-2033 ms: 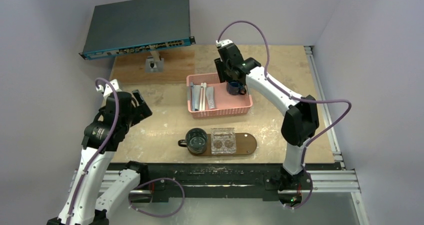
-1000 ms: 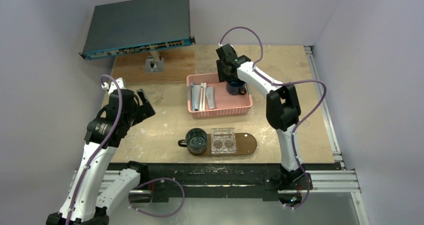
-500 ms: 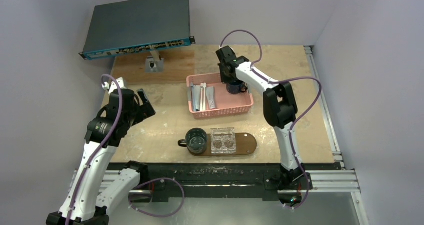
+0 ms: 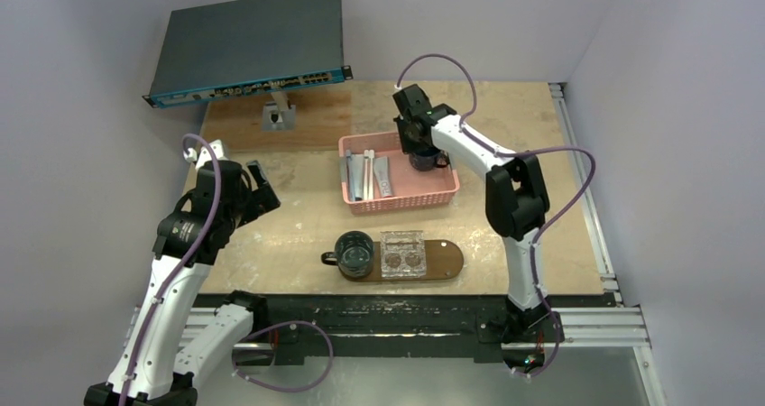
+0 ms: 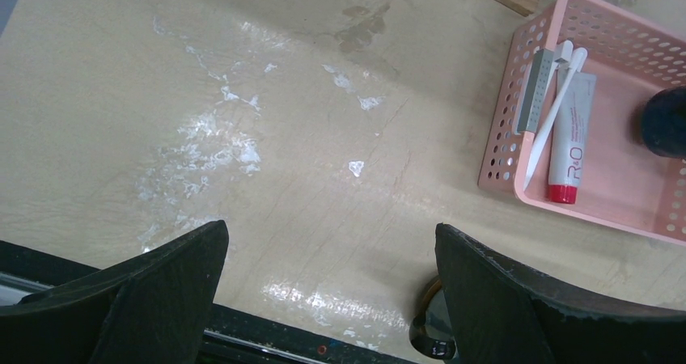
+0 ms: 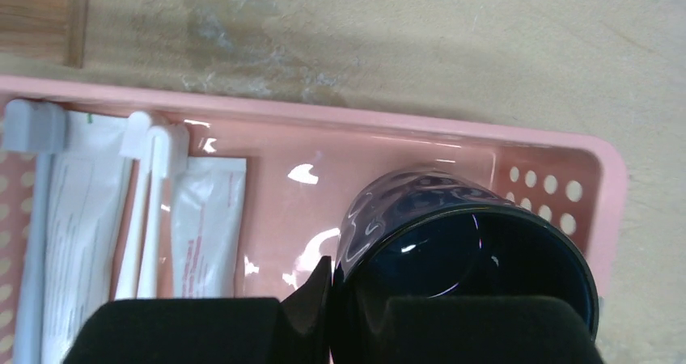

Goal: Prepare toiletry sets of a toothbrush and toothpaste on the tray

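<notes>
The two white toothbrushes (image 4: 364, 173) and two silver-grey tubes (image 4: 382, 177) lie in the left half of the pink basket (image 4: 397, 204). They also show in the right wrist view, toothbrushes (image 6: 146, 218) and tube (image 6: 206, 226), and in the left wrist view, toothbrush (image 5: 554, 113) and tube (image 5: 568, 133). My right gripper (image 4: 417, 144) (image 6: 356, 299) is shut on the rim of a dark blue mug (image 6: 453, 234) in the basket's right half, one finger outside and one inside. The brown tray (image 4: 447, 260) lies near the front edge. My left gripper (image 4: 262, 188) (image 5: 332, 251) is open and empty over bare table.
On the tray stand a second dark mug (image 4: 354, 253) and a clear two-well holder (image 4: 402, 254). A black network switch (image 4: 248, 45) leans at the back left, with a small grey stand (image 4: 278, 115) on a wooden board below it. Walls close in on both sides.
My right gripper has come down onto the mug's rim and closed, and the basket has shifted slightly right. The right elbow has swung. The left arm has barely moved.
</notes>
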{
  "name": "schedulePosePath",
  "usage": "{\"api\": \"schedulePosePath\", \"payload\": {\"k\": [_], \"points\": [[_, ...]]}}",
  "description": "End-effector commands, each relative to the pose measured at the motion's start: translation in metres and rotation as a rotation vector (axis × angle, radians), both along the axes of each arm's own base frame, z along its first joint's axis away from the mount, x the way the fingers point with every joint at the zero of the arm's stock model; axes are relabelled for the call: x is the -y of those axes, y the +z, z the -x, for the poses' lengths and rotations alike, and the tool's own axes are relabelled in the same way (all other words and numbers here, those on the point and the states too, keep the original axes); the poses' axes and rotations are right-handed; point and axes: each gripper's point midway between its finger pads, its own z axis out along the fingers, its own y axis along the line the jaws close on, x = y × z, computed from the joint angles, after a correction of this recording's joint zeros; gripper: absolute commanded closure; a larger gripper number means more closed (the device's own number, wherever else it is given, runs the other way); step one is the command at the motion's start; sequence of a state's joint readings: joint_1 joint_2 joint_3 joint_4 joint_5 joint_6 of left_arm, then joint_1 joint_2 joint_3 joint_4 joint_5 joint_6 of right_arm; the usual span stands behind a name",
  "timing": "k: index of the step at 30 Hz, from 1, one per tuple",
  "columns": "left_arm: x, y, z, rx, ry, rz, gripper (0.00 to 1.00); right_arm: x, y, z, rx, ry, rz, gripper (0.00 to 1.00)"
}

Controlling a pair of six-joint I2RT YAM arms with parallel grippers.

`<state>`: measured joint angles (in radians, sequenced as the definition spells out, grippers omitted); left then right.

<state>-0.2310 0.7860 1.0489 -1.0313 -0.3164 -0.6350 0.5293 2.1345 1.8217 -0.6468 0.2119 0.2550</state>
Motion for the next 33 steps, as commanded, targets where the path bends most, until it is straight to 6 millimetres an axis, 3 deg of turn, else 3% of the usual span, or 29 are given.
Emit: {"api": "schedulePosePath", "payload": {"k": [1, 8, 14, 23, 33], "points": [[0.000, 0.006, -0.006, 0.041, -0.008, 0.001, 0.00, -0.004, 0.085, -0.001, 0.192, 0.059, -0.035, 1.00], [0.000, 0.008, -0.006, 0.047, -0.010, 0.002, 0.00, -0.006, 0.126, 0.027, 0.252, 0.124, -0.027, 1.00], [0.002, 0.008, -0.006, 0.050, -0.022, 0.010, 0.00, 0.004, 0.145, 0.063, 0.276, 0.172, -0.008, 1.00], [0.007, 0.008, -0.007, 0.059, -0.044, 0.025, 0.00, 0.022, 0.154, 0.125, 0.310, 0.246, -0.034, 1.00], [0.009, 0.009, -0.007, 0.066, -0.059, 0.028, 0.00, 0.043, 0.131, 0.177, 0.237, 0.287, -0.046, 1.00]]}}
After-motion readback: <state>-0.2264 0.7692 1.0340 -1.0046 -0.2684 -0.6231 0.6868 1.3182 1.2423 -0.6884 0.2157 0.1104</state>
